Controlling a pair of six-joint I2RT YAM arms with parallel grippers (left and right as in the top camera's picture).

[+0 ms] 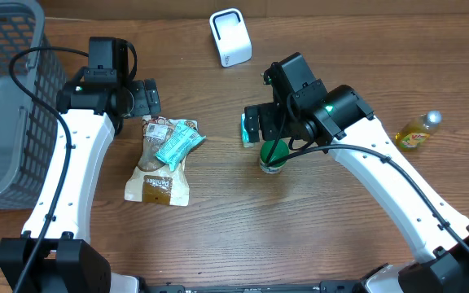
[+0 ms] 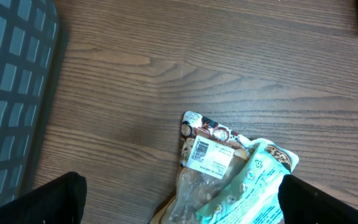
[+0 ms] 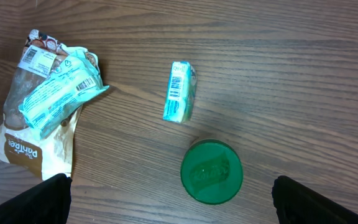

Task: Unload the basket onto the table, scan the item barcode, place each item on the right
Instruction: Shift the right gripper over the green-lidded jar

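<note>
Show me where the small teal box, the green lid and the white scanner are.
small teal box (image 3: 180,92): right wrist view, middle of its upper face.
green lid (image 3: 211,172): right wrist view, centre of the lid.
white scanner (image 1: 230,37): overhead view, middle of its body.

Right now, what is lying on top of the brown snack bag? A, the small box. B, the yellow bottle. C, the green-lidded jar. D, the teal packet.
D: the teal packet lies across the upper part of the brown bag, while the small box and the green-lidded jar sit apart from it.
</note>
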